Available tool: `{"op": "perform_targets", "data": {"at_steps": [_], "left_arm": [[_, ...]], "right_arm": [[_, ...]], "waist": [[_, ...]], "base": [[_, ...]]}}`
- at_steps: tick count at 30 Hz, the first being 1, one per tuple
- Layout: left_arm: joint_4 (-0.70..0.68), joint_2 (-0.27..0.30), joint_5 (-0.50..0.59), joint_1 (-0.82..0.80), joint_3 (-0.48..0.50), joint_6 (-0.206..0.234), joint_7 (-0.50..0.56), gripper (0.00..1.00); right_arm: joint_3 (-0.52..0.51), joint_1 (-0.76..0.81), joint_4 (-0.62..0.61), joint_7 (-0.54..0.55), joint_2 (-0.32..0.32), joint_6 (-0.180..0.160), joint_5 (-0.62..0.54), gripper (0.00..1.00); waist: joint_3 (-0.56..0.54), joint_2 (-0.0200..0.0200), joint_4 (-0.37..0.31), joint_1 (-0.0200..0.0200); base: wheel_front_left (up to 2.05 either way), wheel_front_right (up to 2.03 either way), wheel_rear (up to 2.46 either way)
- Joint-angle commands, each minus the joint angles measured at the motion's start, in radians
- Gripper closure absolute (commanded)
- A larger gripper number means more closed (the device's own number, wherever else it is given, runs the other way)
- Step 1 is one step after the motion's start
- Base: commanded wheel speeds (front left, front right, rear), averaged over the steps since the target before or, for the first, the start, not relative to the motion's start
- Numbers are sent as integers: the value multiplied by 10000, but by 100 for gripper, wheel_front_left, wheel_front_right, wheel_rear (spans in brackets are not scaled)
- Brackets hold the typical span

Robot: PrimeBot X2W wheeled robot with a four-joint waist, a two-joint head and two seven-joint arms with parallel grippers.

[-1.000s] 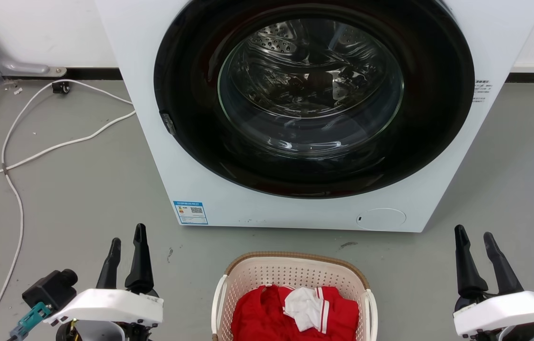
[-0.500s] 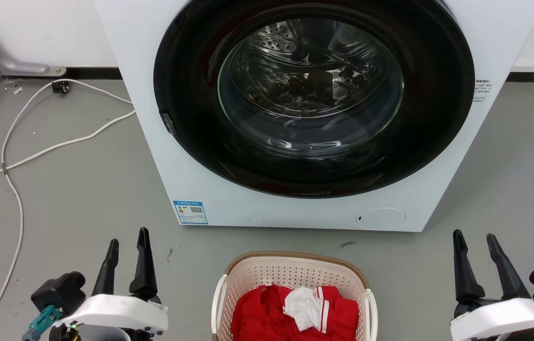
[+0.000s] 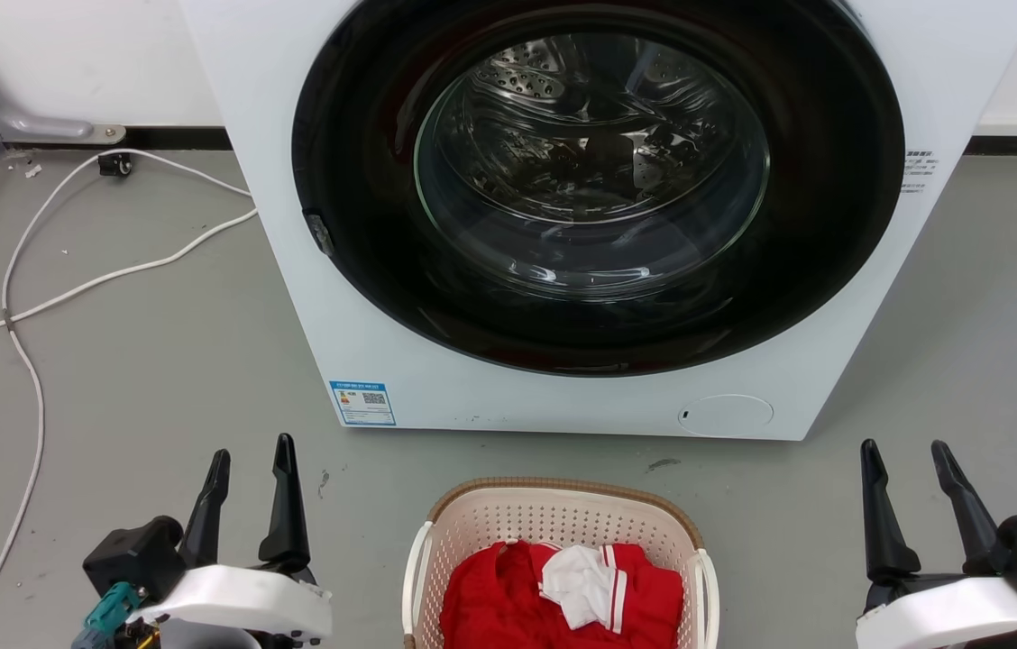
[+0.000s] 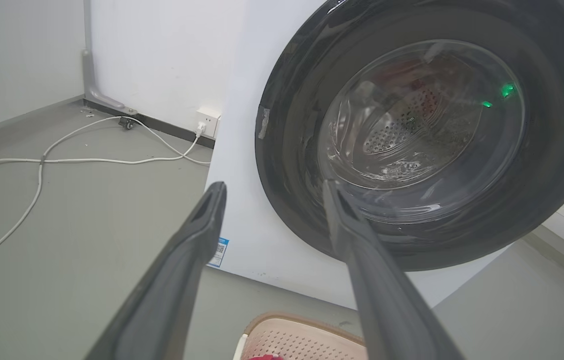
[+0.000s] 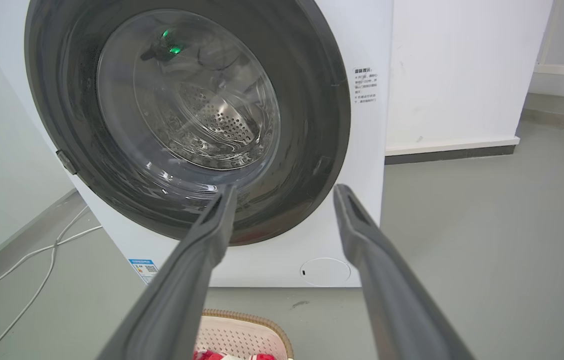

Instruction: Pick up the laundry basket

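The cream laundry basket [image 3: 472,521] with a brown rim and white side handles stands on the grey floor at the bottom centre of the head view, holding red and white clothes [image 3: 563,595]. Its far rim also peeks into the left wrist view as the basket [image 4: 302,340] and into the right wrist view as the basket [image 5: 242,335]. My left gripper [image 3: 251,451] hovers open to the left of the basket, apart from it. My right gripper [image 3: 905,451] is open well to the right of it. Both hold nothing.
A white front-loading washing machine [image 3: 364,342] with a shut dark round door [image 3: 594,180] stands just behind the basket. White cables [image 3: 22,315] trail across the floor at the left toward the wall. Bare grey floor [image 3: 968,342] lies right of the machine.
Both grippers have drawn slightly down and back in the head view; the left one has shifted a little right toward the basket. The basket and machine have not moved.
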Motion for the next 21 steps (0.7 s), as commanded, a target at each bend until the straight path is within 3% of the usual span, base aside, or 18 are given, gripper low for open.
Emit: {"op": "perform_targets", "data": {"at_steps": [1,21], "left_arm": [[-113,20,222,43,0,-12,-87,0],[-369,19,1814,192,-156,61,-485,0]], "right_arm": [[8,55,-171,-106,-31,-3,-236,0],[-26,332,-699,-523,-31,-3,-1747,0]], "waist": [[0,0,-3,0],[-2,0,0,0]], "base": [[0,0,0],[0,0,0]]}}
